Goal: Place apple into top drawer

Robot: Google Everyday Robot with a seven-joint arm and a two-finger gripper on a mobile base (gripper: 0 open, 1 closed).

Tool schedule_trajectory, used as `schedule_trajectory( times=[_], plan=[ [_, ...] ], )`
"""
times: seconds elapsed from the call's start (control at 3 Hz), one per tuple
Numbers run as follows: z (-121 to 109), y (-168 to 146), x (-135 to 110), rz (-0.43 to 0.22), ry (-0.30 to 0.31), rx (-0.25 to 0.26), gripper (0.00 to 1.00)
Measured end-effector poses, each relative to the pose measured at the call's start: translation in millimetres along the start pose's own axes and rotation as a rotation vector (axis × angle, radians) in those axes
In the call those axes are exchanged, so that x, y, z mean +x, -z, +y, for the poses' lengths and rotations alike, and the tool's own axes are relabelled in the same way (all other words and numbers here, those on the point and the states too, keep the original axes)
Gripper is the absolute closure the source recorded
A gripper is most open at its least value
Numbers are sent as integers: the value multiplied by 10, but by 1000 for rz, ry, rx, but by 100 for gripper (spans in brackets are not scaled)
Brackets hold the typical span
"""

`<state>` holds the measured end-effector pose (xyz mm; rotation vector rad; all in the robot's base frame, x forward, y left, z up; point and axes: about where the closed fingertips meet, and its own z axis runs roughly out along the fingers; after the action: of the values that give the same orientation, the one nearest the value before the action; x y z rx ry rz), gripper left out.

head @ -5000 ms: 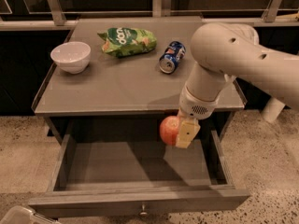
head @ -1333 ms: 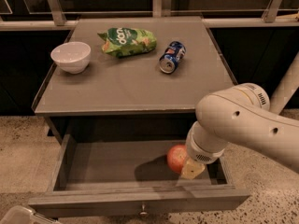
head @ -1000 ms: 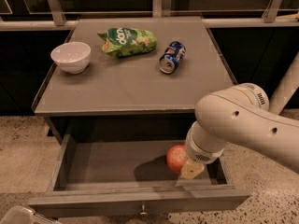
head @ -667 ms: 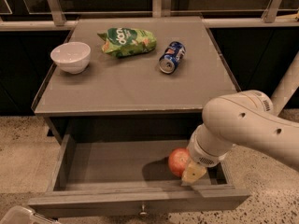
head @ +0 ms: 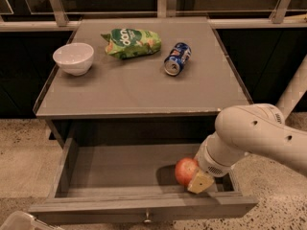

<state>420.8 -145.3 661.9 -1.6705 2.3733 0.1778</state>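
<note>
The orange-red apple [head: 184,170] is low inside the open top drawer [head: 120,171], at its right front corner, close to the drawer floor. My gripper [head: 192,177] reaches down into the drawer from the right and is shut on the apple. One tan finger [head: 200,182] shows on the apple's front right side; the other is hidden behind the apple. The drawer is pulled fully out and its front panel with the small metal knob [head: 147,218] is at the bottom of the view. My white arm [head: 259,133] arches over the drawer's right side.
On the grey cabinet top [head: 144,90] stand a white bowl [head: 73,58] at the left, a green snack bag [head: 132,42] at the back and a blue soda can [head: 177,59] on its side. A clear plastic object [head: 19,222] shows at the bottom left.
My gripper has carried the apple from above the drawer's back edge down into the drawer's right front corner. Over the last second it sank a little lower and shifted slightly right.
</note>
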Motion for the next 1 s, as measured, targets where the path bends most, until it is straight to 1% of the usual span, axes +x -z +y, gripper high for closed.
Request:
schedule_trajectory(
  times=[0.33, 0.67, 1.0],
  plan=[
    [-201, -60, 3, -6, -25, 24, 100],
    [-201, -60, 3, -6, -25, 25, 100],
    [-201, -60, 3, -6, -25, 25, 81]
  ],
)
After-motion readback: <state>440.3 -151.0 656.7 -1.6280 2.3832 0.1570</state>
